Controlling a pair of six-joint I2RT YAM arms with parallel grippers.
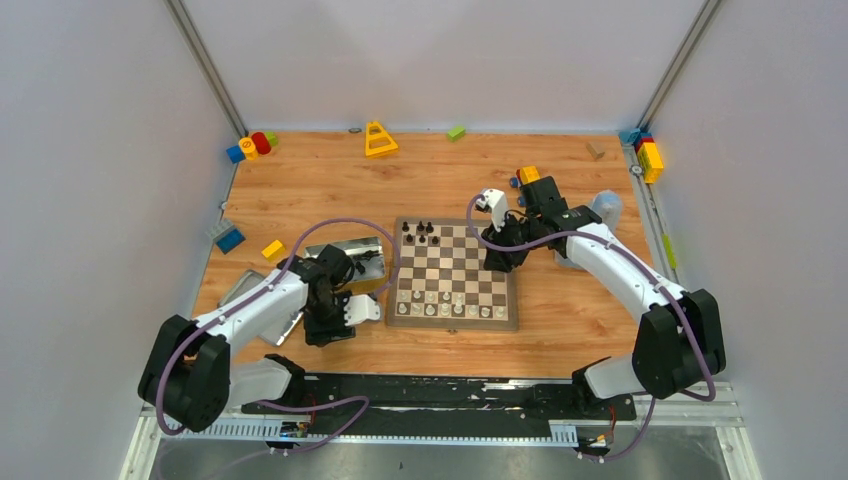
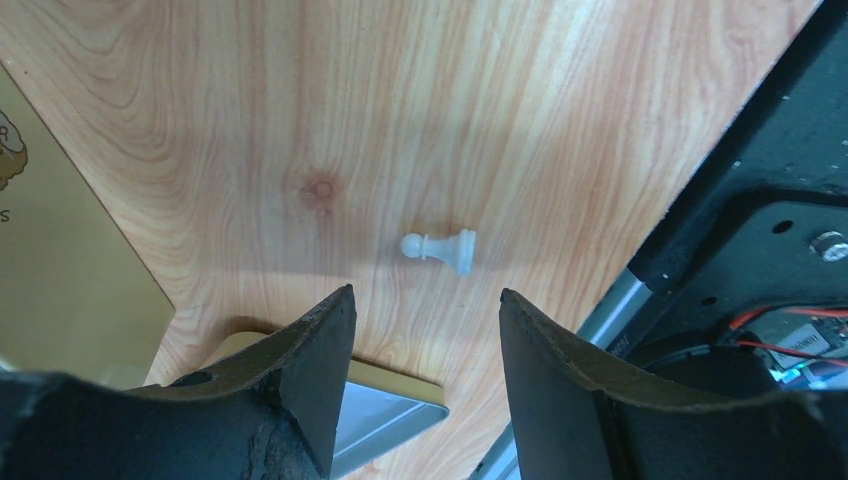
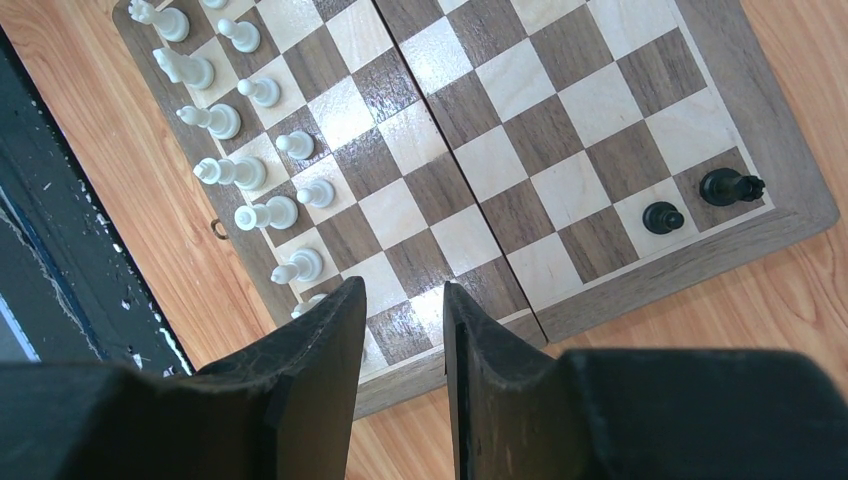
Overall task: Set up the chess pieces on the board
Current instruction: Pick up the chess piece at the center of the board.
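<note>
nearby, silver tin (image 1: 362,251) beside board (image 1: 460,266), toy blocks (image 1: 260,143) along far edge

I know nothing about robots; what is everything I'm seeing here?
Wooden checkered chessboard: one, brown and cream, centre of table.
Pale white chess pieces: many, on board's near rows.
Black chess pieces: several, board's far rows.
White pawn: one, lying on table off the board.
Silver metal tin: one, left of board.
Colourful toy blocks: many, mixed colours, along table edges.
Left arm: white and black, jaws open, empty, over lying pawn.
Right arm: white and black, jaws slightly open, empty, at board's right edge.
</note>
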